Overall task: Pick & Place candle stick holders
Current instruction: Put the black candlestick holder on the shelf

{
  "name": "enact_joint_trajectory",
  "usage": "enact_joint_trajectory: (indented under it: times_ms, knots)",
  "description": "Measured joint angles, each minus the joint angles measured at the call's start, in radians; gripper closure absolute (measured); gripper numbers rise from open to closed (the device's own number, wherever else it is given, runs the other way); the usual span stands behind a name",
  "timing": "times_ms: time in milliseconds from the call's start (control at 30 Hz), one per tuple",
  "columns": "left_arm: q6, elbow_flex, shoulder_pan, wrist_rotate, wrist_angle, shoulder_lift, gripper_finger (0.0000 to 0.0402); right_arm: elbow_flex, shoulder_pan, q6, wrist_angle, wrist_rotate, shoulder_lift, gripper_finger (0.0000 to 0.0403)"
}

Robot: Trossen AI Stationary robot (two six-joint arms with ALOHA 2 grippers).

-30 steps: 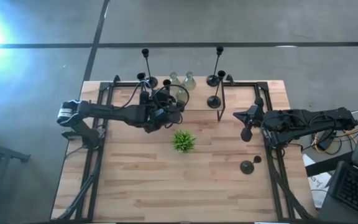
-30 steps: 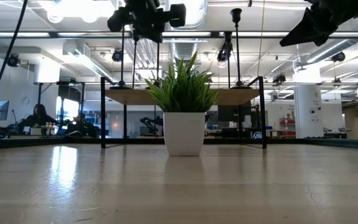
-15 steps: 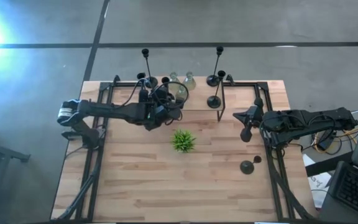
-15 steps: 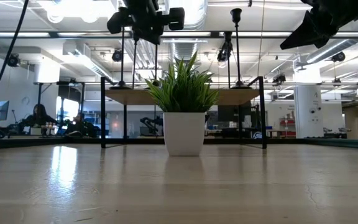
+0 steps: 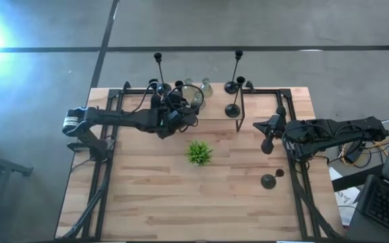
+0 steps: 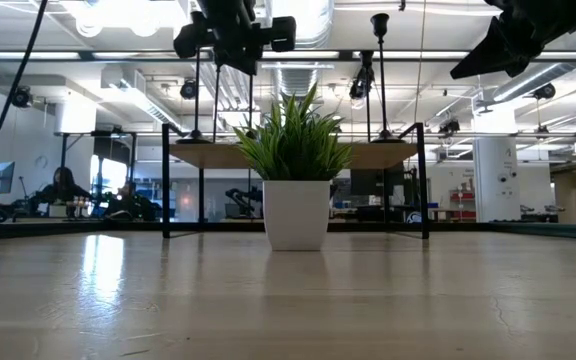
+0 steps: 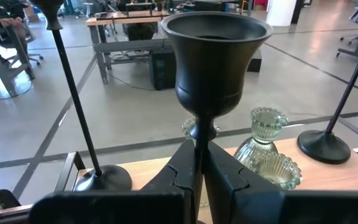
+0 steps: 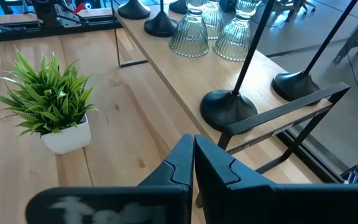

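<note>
Since the earlier frame, the left gripper [image 5: 174, 111] has moved a little toward the far shelf [image 5: 269, 94], carrying a black candle holder [image 7: 213, 65] with it. Its fingers are closed narrowly on the thin stem, just under the cup, and the holder stands upright in the grip.

I judge that the step in hand is the placing: the holder is still gripped but rests on the shelf, where the glass holders [image 7: 263, 149] and other black holders [image 5: 237, 71] already stand. The next move probably calls for opening the fingers to let go, without knocking the glass ones just beside it.

The right gripper [image 8: 193, 155] waits over the right side of the table, fingers pressed together on nothing. One more black holder [image 5: 269, 180] stands on the table near it.

The table [image 5: 147, 202] is light wood, with a small green plant [image 5: 198, 152] in the middle. Behind is a big workshop room with desks.
</note>
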Motion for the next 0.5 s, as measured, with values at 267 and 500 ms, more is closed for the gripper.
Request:
enact_joint_trajectory:
  times_ms: [267,500]
  knots:
    - [0.01,-0.001,0.002,0.002,0.009,0.0,0.0384,0.0,0.0,0.0,0.0,0.0,0.0,0.0394]
    - [0.011,-0.001,0.003,0.002,0.009,0.0,0.0366,0.0,0.0,0.0,0.001,0.0,0.0,0.0394]
